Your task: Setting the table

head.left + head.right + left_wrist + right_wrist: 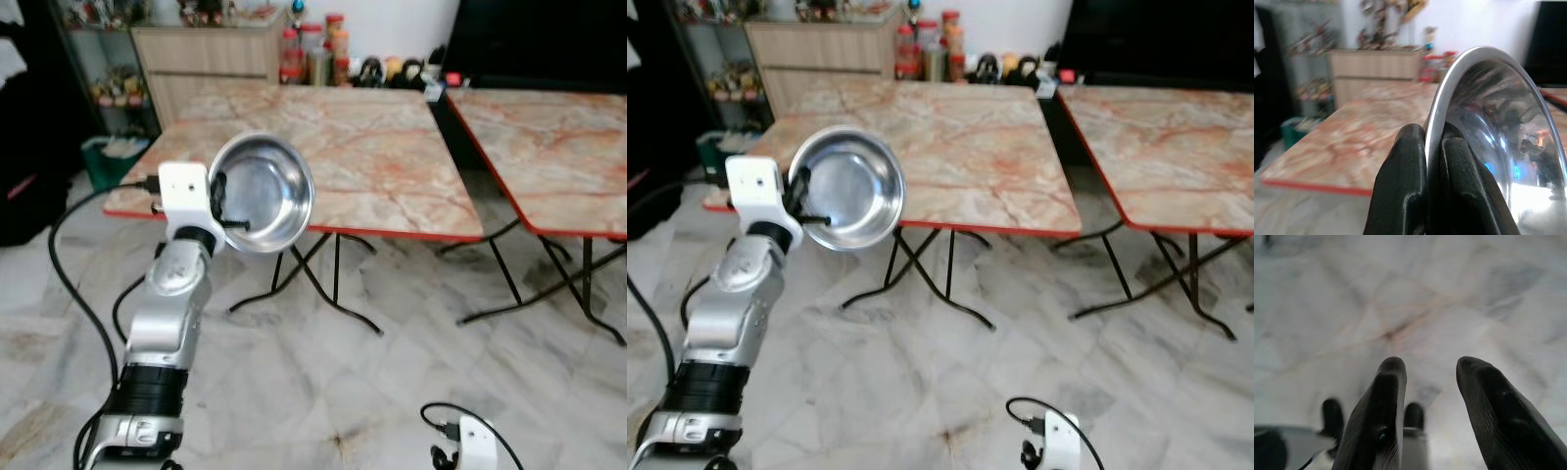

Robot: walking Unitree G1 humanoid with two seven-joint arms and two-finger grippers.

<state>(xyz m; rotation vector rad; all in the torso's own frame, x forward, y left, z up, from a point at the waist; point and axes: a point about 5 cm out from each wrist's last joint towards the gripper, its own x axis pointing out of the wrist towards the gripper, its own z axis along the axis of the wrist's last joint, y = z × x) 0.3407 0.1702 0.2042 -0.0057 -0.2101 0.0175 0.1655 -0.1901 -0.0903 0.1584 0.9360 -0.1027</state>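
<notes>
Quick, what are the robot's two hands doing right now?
Left gripper: shut on the rim of the steel bowl, held up before the marble table.
Right gripper: open, holding nothing, hanging over the floor.

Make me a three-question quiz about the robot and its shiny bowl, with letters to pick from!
1. Where is the bowl?
A. on the floor
B. held up in front of the near table
C. on the cabinet

2. How many marble-topped tables are there?
A. one
B. two
C. four

3. How is the left gripper?
A. shut on the bowl's rim
B. wide open
C. holding a spoon

Answers:
1 B: the left arm holds the bowl raised before the table's red edge.
2 B: a second table stands to the right of the first.
3 A: the left wrist view shows one black finger on each side of the rim, while the right gripper hangs open over the floor.
</notes>
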